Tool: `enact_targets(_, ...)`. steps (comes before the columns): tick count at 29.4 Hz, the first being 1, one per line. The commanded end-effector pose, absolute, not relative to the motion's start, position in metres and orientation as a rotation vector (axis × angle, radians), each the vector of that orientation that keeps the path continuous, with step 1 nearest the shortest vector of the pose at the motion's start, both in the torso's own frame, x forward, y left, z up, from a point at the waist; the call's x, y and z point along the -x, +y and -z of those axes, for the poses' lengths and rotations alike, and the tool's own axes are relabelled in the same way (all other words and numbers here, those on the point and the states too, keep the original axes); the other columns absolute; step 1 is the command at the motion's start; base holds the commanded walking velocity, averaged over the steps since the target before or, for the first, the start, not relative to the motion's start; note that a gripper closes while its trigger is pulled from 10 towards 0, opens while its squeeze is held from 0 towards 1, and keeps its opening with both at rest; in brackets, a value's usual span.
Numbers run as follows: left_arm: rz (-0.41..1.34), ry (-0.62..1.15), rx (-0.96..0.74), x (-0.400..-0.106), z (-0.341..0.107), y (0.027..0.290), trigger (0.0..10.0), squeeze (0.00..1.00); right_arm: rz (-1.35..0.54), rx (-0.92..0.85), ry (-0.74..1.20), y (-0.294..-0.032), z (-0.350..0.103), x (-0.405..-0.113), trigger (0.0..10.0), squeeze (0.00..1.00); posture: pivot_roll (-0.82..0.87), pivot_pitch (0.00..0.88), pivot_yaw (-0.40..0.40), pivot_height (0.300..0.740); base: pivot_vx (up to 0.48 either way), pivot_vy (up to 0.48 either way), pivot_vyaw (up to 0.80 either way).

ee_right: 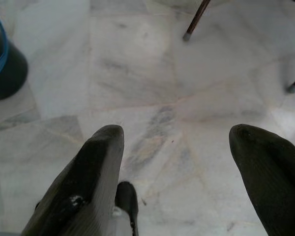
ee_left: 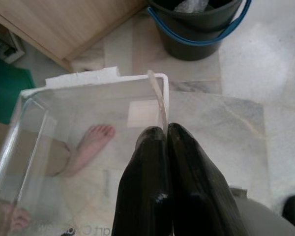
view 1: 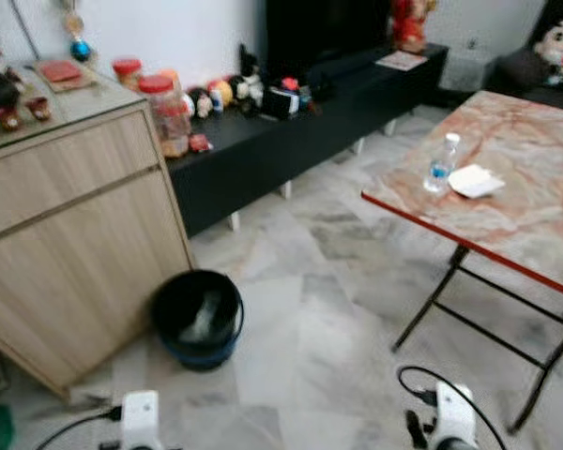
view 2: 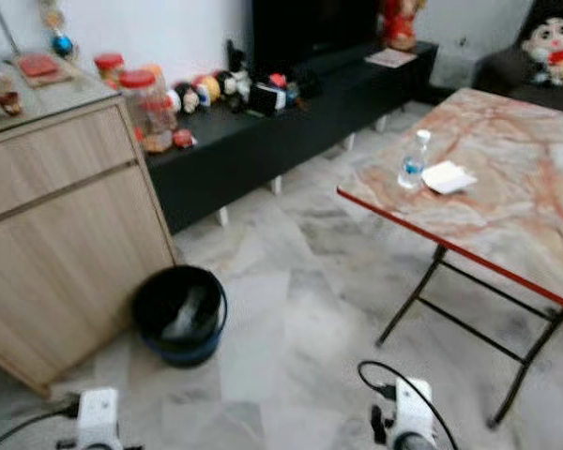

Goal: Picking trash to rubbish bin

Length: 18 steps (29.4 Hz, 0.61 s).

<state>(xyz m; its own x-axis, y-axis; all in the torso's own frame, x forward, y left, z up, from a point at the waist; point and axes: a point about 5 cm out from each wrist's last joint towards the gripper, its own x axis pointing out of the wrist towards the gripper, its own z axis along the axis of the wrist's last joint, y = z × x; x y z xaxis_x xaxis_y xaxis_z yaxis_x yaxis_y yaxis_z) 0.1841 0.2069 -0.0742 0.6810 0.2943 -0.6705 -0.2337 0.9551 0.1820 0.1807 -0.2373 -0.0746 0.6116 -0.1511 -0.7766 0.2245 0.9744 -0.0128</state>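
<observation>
Both arms low at the bottom edge of the head views, only the white wrist ends showing: left arm (view 1: 139, 419) on the left with a black cable running off it, right arm (view 1: 453, 420) on the right with a black cable looped over it. Left gripper (ee_left: 165, 132) points down at the floor, its two black fingers (ee_left: 147, 162) pressed together, pinching the thin wall of a clear plastic container (ee_left: 88, 128). Right gripper (ee_right: 177, 142) also points down at the floor, fingers (ee_right: 96, 167) spread wide apart, nothing between them. Right wrist hangs well above the tiles, touching nothing.
</observation>
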Motion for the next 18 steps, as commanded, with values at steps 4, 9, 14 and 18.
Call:
enact_targets(4,-0.289,0.752,-0.111,-0.1886,0.0709,0.2126,10.0,0.0,0.2,-0.074,0.898,-0.2355,0.074,-0.1835,10.0,0.0,0.02,0.07,-0.046,0.74,0.428,0.0,0.0)
enact_targets(9,-0.299,0.75,-0.105,-0.1884,0.0709,0.2127,10.0,0.0,0.196,-0.051,0.907,-0.2377,0.0745,-0.1814,10.0,0.0,0.02,0.072,-0.048,0.74,0.427,0.0,0.5)
enact_targets(14,-0.301,0.751,-0.109,-0.188,0.0709,0.2132,10.0,0.0,0.212,-0.08,0.913,-0.2365,0.0763,-0.1786,10.0,0.0,0.02,0.073,-0.049,0.74,0.425,0.0,0.26)
enact_targets(18,-0.303,0.752,-0.109,-0.1875,0.071,0.214,10.0,0.0,0.209,-0.077,0.915,-0.2361,0.0764,-0.1788,10.0,0.0,0.02,0.073,-0.049,0.74,0.426,0.0,0.0)
